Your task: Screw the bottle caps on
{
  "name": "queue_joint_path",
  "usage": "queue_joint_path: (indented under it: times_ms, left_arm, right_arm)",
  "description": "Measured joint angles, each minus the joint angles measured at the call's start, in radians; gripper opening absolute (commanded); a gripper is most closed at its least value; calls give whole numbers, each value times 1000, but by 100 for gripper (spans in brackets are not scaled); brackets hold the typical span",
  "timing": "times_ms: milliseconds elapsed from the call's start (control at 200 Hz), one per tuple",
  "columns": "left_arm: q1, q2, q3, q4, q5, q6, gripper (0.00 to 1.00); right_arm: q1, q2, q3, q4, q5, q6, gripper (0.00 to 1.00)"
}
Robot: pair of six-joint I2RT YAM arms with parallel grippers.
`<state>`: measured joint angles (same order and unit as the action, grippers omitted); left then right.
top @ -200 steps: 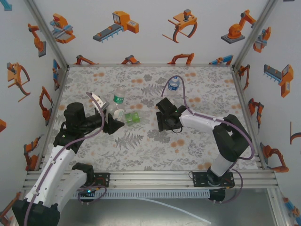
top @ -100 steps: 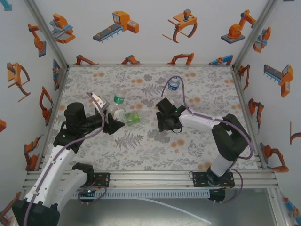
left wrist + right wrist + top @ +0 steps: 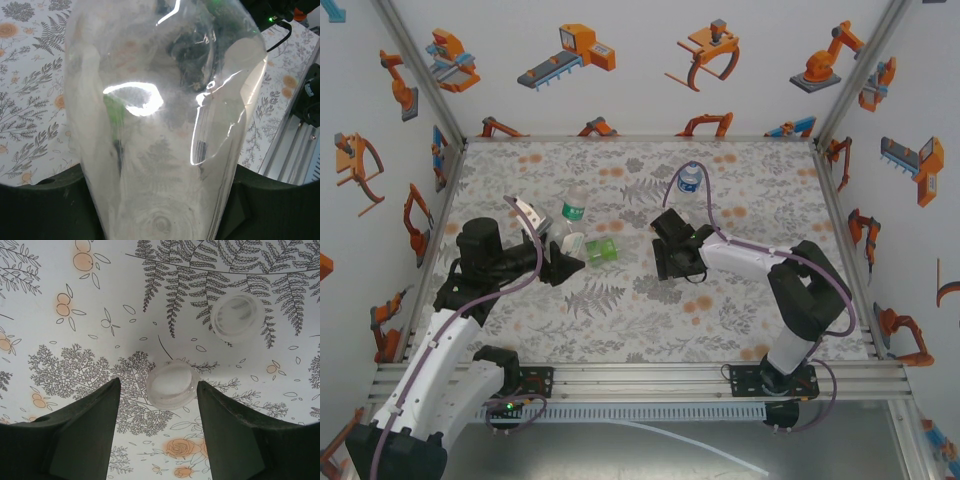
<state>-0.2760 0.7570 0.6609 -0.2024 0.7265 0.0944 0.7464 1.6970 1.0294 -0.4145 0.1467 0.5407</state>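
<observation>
Whitish plastic is what the right gripper (image 3: 159, 384) is poised over. One small round cap (image 3: 172, 384) lies on the flower-printed table (image 3: 620, 330) at the middle of the right wrist picture. The jaws are spread wide, one dark finger (image 3: 82, 432) at lower left and the other at lower right, and neither seems to touch it. A second whitish cap (image 3: 235, 317) lies apart from it at upper right.

Against the overhead picture of a second ago, little differs. The right arm's head has hardly moved. The left arm and the bottles have not moved.

The left gripper (image 3: 160, 205) is clamped on a clear bottle (image 3: 160, 125), which rises from between its dark fingers and takes up most of the left wrist picture, glare on its skin and a fleck of green inside.

From above, a green-tinted bottle (image 3: 602, 252) lies just right of that gripper, left of centre. I cannot tell whether it is part of the bottle being held, or whether the held bottle is the one with the green-and-white label (image 3: 573, 208). The blue-labelled bottle (image 3: 691, 180) stands well apart, above centre, near the right arm's cable. The print on both labels is too small to read.
</observation>
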Motion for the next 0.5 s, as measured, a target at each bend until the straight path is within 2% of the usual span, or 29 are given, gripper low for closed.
queue_joint_path:
  times_ms: [501]
  left_arm:
    - [-7,2,0,-4,0,8,0]
  right_arm:
    - [0,20,-10,3,0,0,53]
